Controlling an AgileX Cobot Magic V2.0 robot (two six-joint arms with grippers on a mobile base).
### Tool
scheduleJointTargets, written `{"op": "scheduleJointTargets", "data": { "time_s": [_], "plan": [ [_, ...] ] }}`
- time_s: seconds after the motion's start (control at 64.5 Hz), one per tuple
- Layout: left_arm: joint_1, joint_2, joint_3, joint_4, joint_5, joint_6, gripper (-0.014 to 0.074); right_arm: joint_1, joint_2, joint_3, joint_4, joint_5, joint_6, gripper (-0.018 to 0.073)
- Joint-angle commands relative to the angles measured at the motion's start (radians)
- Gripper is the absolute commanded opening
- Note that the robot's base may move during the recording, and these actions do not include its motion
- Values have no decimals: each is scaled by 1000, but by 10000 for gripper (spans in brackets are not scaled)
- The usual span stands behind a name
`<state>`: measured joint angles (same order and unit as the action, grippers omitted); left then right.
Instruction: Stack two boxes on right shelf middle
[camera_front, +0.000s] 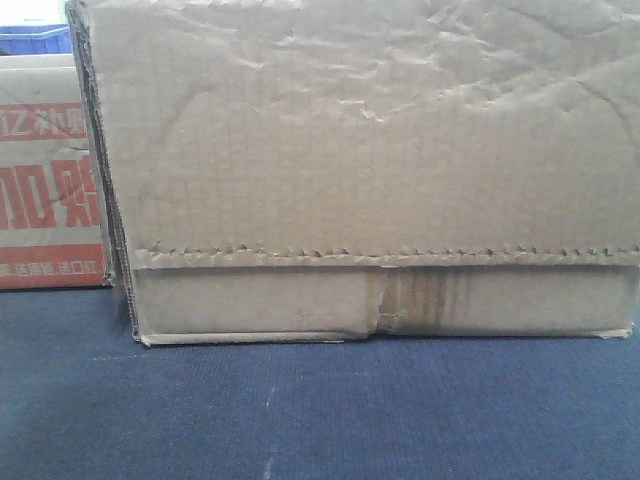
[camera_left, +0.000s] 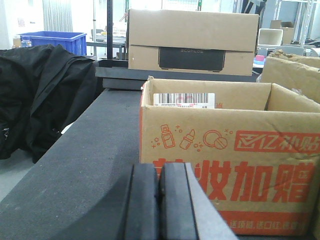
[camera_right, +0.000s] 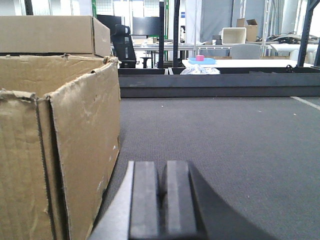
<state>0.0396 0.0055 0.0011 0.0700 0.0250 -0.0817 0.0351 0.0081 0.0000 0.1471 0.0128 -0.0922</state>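
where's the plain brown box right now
In the front view the plain brown box fills most of the frame, standing on the dark mat, with the red-printed box to its left.

I count three cardboard boxes close by: one plain brown box (camera_front: 370, 150), one red-printed carton (camera_left: 230, 175), and one lidded box (camera_left: 192, 42) with a dark panel on its face. There is a single blue bin (camera_left: 52, 40) and one black jacket (camera_left: 45, 95). Two arms end in view: one left end effector (camera_left: 159, 172), one right end effector (camera_right: 161, 172).
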Motion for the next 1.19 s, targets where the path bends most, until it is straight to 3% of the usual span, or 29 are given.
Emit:
{"op": "scheduleJointTargets", "data": {
  "time_s": [0.0, 0.775, 1.022, 1.177],
  "plan": [
    [2, -5, -1, -3, -17, -1, -111, -2, -8, 0, -9, -21, 1, -154],
    [2, -5, -1, -3, -17, -1, -111, -2, -8, 0, -9, -21, 1, -154],
    [2, -5, -1, -23, -72, -1, -111, -2, -8, 0, -9, -21, 1, -154],
    [2, -5, -1, -24, -163, -1, -111, -2, -8, 0, -9, -43, 1, -154]
  ]
}}
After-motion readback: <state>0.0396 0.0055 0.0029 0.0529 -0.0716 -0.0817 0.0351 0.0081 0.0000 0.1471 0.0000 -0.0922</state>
